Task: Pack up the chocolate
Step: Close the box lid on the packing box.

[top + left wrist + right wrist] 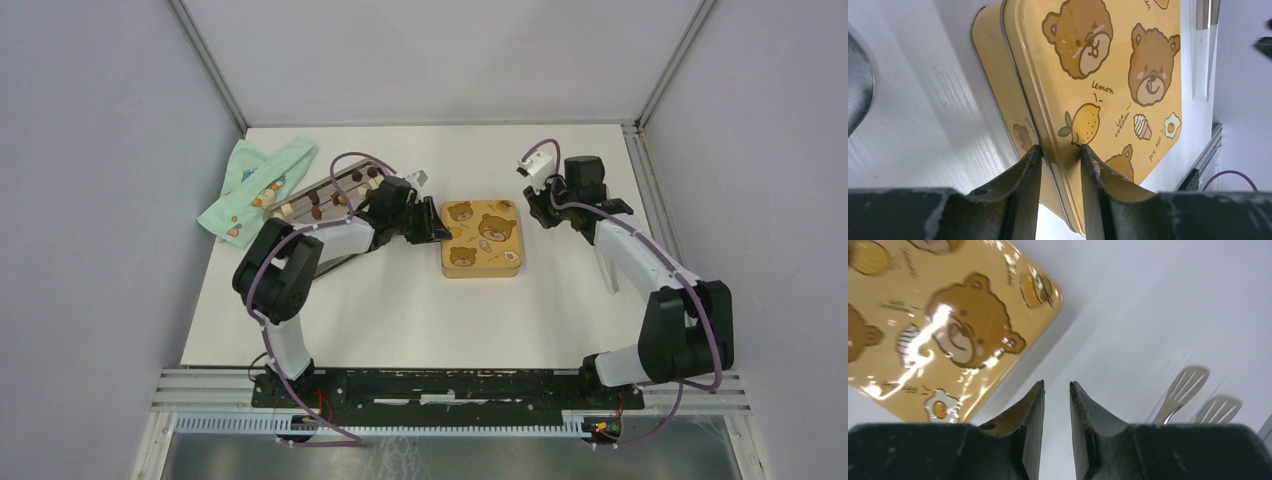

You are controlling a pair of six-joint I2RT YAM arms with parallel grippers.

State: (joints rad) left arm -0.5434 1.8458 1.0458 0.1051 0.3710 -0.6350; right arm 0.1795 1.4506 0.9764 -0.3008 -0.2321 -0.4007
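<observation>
The chocolate (316, 198) lies as several small dark, light brown and cream pieces in a metal tray (338, 263) at the left. The gold square tin (485, 238) with bears on its lid sits at the table's middle. My left gripper (437, 222) is at the tin's left edge. In the left wrist view it (1058, 148) is closing on the rim of the tin's lid (1108, 65), which stands a little off the base (998, 100). My right gripper (538, 212) hovers by the tin's far right corner; its fingers (1057, 384) are slightly apart and empty, with the tin (948, 330) to their left.
A green patterned cloth (255, 185) lies at the far left beside the tray. A slotted metal utensil (1180, 390) lies on the table right of my right gripper. Grey walls enclose the table on three sides.
</observation>
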